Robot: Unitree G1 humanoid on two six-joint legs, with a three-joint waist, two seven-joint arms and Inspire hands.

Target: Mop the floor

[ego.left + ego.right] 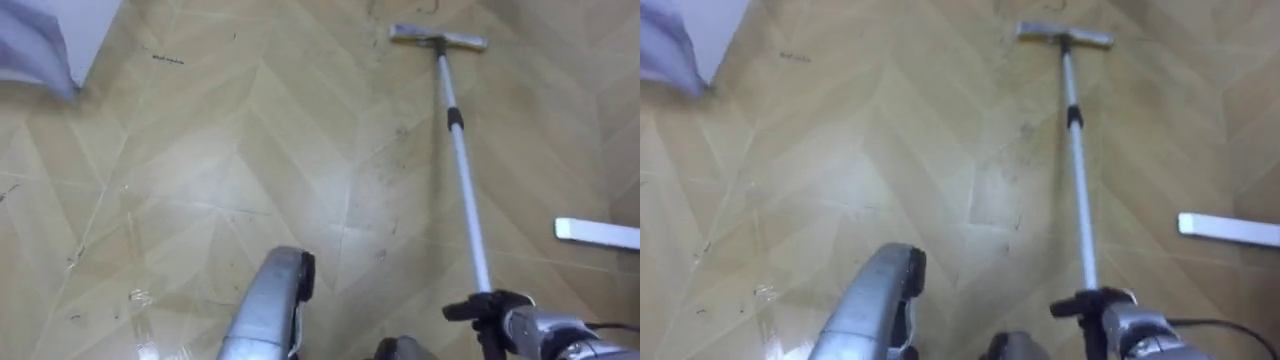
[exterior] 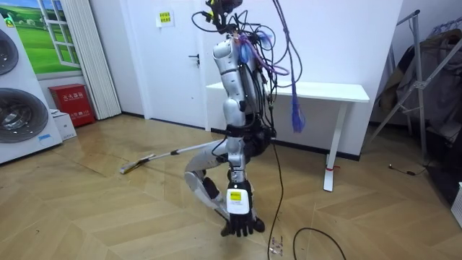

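Observation:
A mop lies out in front of me on the wooden floor. Its flat grey head [image 1: 437,38] rests on the boards at the far end, and the silver pole [image 1: 462,170] slants back toward my lower right. My right hand [image 1: 493,308] is shut round the pole's near part. In the room view the mop head [image 2: 130,170] sits on the floor at the room view's left, with the pole [image 2: 177,153] rising to my waist. My left hand [image 2: 225,148] is down by my knee, away from the pole. I stand with one knee bent forward.
A white cabinet corner [image 1: 55,35] shows at the far left and a white bar [image 1: 597,232] lies on the floor at right. Behind me stands a white table [image 2: 289,90]. Washing machines [image 2: 22,108] and a red box [image 2: 72,105] are at the room view's left.

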